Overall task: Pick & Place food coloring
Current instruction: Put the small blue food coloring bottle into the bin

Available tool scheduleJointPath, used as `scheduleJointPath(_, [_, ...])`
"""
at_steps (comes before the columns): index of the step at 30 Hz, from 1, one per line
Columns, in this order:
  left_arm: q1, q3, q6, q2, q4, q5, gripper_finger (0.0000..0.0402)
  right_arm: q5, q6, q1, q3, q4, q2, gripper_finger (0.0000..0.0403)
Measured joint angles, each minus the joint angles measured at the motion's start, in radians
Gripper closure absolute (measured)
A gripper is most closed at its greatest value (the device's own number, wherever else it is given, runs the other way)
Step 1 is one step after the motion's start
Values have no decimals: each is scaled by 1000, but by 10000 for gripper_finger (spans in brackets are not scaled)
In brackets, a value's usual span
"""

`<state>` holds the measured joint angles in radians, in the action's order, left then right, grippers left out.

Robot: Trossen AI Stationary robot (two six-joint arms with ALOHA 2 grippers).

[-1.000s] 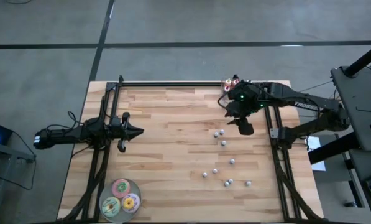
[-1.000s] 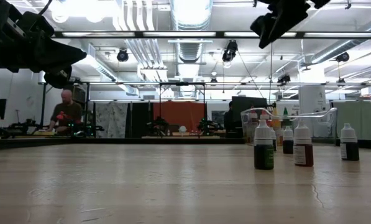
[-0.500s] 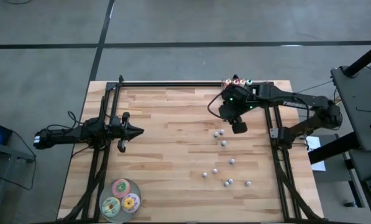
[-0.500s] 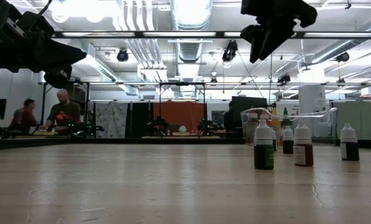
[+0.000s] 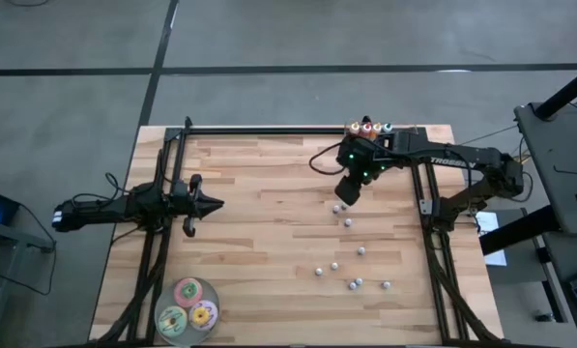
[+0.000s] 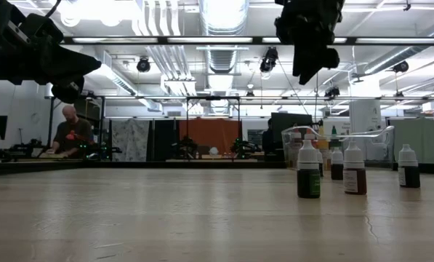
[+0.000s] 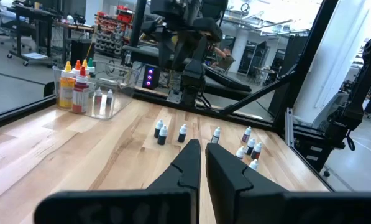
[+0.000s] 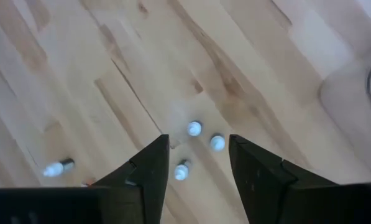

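Wooden planks of the table (image 5: 259, 242) ran pale under me, with a workshop behind them where a person sat at a far bench. At the back edge a clear tray (image 5: 370, 130) held large and small food coloring bottles, and I take that tray as my landmark.

My right gripper (image 5: 344, 190) hung in the air a little in front of the tray, pointing down, with its fingers (image 8: 149, 168) apart and nothing between them. Directly below it in my right wrist view stood 3 pale-capped bottles (image 8: 194, 129) close together on the wood. From above, the nearest loose bottle (image 5: 337, 208) sat just in front of my gripper, a 2nd (image 5: 347, 223) was a little farther from the tray, and the remaining bottles (image 5: 354, 283) lay scattered well in front of it, toward the near edge. In the level view they stood upright, dark bodies under white caps (image 6: 308, 174).

My left gripper (image 5: 209, 204) waited far to the left of the tray, over the wood, its fingers (image 7: 188, 163) nearly together and holding nothing. 3 flat round discs (image 5: 188, 307) lay at the near left corner, well apart from everything else.

I judged the step in hand to be the approach to another pick, not yet begun. The next move called for centring 1 cap between my open fingers, then coming straight down without knocking its 2 neighbours, since they stood so close that a finger could tip one over.
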<state>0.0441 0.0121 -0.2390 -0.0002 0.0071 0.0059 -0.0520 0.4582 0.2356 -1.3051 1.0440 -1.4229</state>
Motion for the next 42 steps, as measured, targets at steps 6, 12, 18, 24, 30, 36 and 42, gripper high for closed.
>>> scheduleJointPath(6, [0,0,0,0,0,0,402,0,21,0,1,0,-1,241])
scheduleJointPath(12, [0,0,0,0,0,0,402,-1,-11,0,5,44,-1,237])
scheduleJointPath(18, [0,0,0,0,0,0,402,0,-77,0,36,54,-1,231])
scheduleJointPath(24, [0,0,0,0,0,0,402,-1,-292,-4,97,51,-1,230])
scheduleJointPath(30, [0,0,0,0,0,0,402,-1,-514,-17,147,15,-1,230])
scheduleJointPath(36, [0,0,0,0,0,1,402,-2,-799,-39,176,-33,-1,227])
scheduleJointPath(42, [0,0,0,0,0,0,402,-1,-947,-40,210,-93,-1,227])
